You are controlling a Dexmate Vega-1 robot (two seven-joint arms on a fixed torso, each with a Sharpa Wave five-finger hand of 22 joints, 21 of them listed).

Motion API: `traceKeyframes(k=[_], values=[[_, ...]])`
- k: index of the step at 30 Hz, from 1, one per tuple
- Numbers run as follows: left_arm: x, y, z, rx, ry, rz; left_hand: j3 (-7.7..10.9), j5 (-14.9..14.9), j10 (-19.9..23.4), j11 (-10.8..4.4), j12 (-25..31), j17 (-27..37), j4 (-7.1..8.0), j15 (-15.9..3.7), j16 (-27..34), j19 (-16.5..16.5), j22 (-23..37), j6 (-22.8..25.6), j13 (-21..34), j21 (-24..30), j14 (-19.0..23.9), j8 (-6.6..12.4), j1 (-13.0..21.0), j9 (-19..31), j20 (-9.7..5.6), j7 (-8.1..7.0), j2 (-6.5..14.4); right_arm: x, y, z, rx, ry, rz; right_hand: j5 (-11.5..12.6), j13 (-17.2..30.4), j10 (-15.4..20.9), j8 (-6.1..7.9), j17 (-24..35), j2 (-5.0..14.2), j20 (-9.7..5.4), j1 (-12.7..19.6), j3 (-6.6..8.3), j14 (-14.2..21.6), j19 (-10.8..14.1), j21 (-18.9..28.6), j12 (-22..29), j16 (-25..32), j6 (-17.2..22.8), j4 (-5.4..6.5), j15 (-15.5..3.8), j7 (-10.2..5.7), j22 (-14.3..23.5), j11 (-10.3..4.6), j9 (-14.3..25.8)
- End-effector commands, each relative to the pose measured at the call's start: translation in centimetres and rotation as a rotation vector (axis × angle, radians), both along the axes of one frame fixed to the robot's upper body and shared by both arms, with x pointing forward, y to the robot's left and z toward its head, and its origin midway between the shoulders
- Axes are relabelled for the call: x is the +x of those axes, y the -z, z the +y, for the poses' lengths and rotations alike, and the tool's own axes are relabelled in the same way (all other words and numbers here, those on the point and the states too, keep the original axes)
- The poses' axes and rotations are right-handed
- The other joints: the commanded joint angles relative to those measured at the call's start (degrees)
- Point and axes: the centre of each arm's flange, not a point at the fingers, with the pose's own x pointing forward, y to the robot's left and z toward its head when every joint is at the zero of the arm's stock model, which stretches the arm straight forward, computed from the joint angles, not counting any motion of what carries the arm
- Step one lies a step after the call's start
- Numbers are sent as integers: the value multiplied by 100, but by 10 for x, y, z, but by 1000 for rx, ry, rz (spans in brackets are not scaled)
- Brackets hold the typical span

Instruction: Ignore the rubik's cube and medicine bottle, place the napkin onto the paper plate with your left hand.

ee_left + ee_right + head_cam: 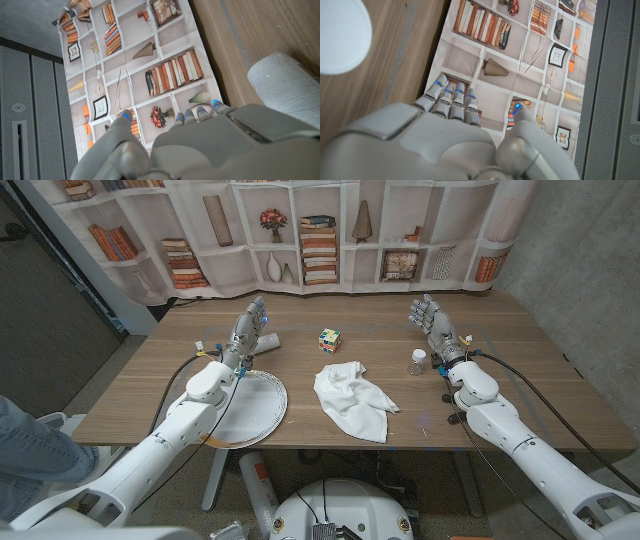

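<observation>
No text, label or number can be read anywhere.

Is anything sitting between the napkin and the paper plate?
Nothing visible. The napkin lies on bare table just beside the plate, to the robot's right. The cube and bottle sit farther back, off that path.

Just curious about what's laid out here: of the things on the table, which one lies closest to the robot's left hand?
The small whitish cylinder. It lies just beside the left hand, while the paper plate lies under the arm and the napkin, rubik's cube and medicine bottle lie farther right.
</observation>
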Motion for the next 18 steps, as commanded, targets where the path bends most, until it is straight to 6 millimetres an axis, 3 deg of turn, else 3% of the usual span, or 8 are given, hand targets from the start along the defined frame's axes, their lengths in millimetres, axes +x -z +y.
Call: traceKeyframes(k=[1, 9, 18], values=[[-11, 0, 3, 21, -4, -31, 4, 42, -475, -25, 14, 22, -56, 41, 27, -1103, 13, -336, 20, 32, -911, 18, 96, 17, 73, -14, 7, -5, -2, 1, -9, 7, -19, 0, 10, -60, -7, 23, 26, 12, 42, 18, -76, -37, -67, -30, -46, -32, -31, -9, -14, 32, 2, 30], [-17, 3, 4, 23, -9, -44, 62, 44, -363, -10, 44, 25, -158, 104, 63, -935, 15, -264, 23, 88, -758, 40, 286, 21, 211, -50, 90, -5, -3, 1, -19, 13, -23, -3, 9, -82, -16, 22, 27, 4, 49, 17, -118, -61, -91, -41, -68, -49, -39, 6, -24, 33, 4, 30], [-29, 4, 0, 46, -19, -81, 130, 29, -117, -13, 104, 33, -333, 111, 117, -628, 23, 1, 25, 174, -457, 118, 575, 25, 233, -67, 147, -5, -3, -3, -20, 22, -19, -3, 9, -82, -16, 22, 27, 4, 49, 17, -118, -61, -91, -41, -68, -49, -39, 6, -24, 33, 4, 30]])
